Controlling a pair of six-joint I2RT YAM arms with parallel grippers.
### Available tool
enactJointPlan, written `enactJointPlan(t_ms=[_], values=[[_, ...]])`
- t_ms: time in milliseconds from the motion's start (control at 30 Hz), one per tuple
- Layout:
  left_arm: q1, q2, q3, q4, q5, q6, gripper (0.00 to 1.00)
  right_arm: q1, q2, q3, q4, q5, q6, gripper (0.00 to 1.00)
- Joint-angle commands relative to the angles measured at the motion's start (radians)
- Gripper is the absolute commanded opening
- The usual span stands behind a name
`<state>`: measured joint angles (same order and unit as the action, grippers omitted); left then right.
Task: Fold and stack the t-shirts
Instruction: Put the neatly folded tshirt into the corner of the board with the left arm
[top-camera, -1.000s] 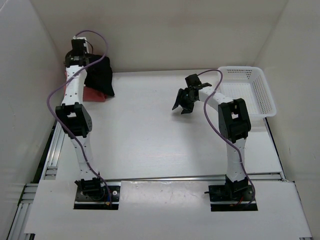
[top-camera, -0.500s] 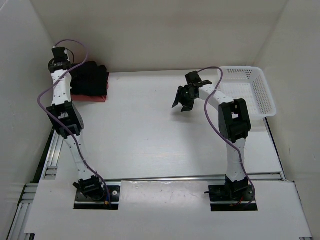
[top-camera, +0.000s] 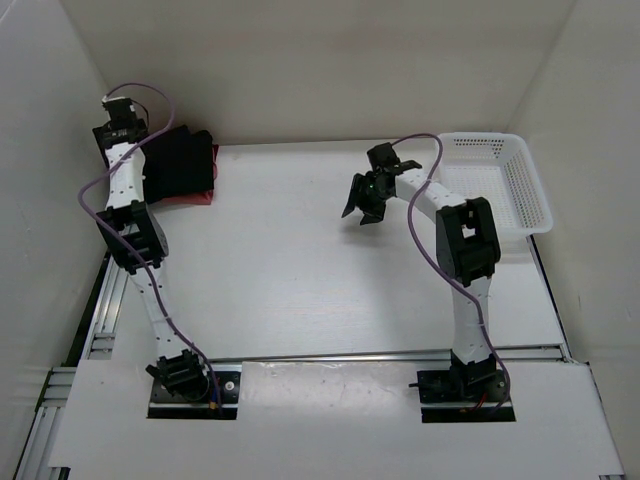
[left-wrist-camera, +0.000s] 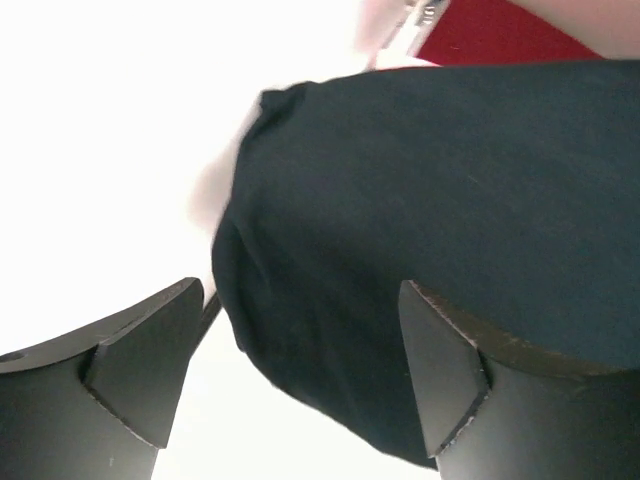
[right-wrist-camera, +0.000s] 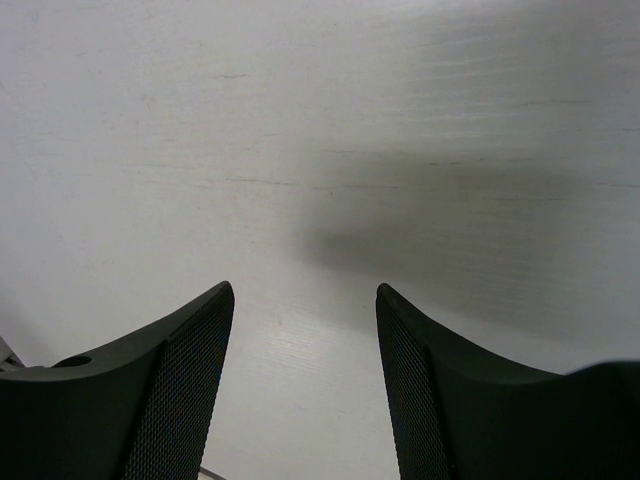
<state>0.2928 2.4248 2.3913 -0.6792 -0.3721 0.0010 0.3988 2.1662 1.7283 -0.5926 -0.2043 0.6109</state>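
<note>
Black shirt covers red shirt (left fingers apart).

White mesh basket on table

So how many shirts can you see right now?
2: a black shirt on top at the far-left corner, and a red shirt under it. Another may be hidden beneath.

colours: dark cloth, pale rig
black shirt plain; red shirt plain; table white w/ faint grain; basket white mesh; arms white w/ black joints; cables purple; right gripper black w/ fine dotted pads.
</note>
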Motion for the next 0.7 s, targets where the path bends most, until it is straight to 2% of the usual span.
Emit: enactJointPlan(t_ms=[0,133,200,233,267,300,333,367,400,467,533,667], values=[[-0.052,-0.190,-0.058,0.027,-0.002,-0.001,0.91,0.021,-0.034,0.042,-0.039,-0.004,-0.031,0.63],[-0.095,-0.324,-0.147,0.027,0.114,-0.001,0.92,0.021,-0.075,0.042,-0.085,0.006,-0.062,0.63],[-0.130,-0.456,-0.275,0.003,0.186,-0.001,0.93,0.021,-0.120,0.042,-0.140,0.022,-0.085,0.65],[-0.145,-0.507,-0.334,-0.006,0.252,-0.001,0.99,0.021,-0.143,0.024,-0.156,0.035,-0.123,0.65],[-0.182,-0.559,-0.459,-0.016,0.265,-0.001,0.99,0.021,-0.170,0.005,-0.165,0.036,-0.146,0.66],[-0.202,-0.666,-0.524,-0.016,0.274,-0.001,0.99,0.021,-0.236,-0.047,-0.183,0.049,-0.167,0.71],[-0.220,-0.720,-0.590,-0.025,0.283,-0.001,0.99,0.021,-0.271,-0.073,-0.200,0.049,-0.203,0.86],[-0.251,-0.772,-0.718,-0.043,0.283,-0.001,0.99,0.021,-0.307,-0.097,-0.216,0.063,-0.220,0.93],[-0.262,-0.876,-0.778,-0.057,0.301,-0.001,0.99,0.021,-0.377,-0.149,-0.232,0.063,-0.232,0.95],[-0.262,-0.973,-0.887,-0.103,0.358,-0.001,0.99,0.012,-0.451,-0.209,-0.285,0.103,-0.241,0.96],[-0.262,-1.106,-1.038,-0.155,0.358,-0.001,0.99,0.012,-0.569,-0.307,-0.309,0.121,-0.232,0.97],[-0.244,-1.305,-1.253,-0.229,0.242,-0.001,0.99,0.012,-0.814,-0.479,-0.335,0.158,-0.179,0.98]])
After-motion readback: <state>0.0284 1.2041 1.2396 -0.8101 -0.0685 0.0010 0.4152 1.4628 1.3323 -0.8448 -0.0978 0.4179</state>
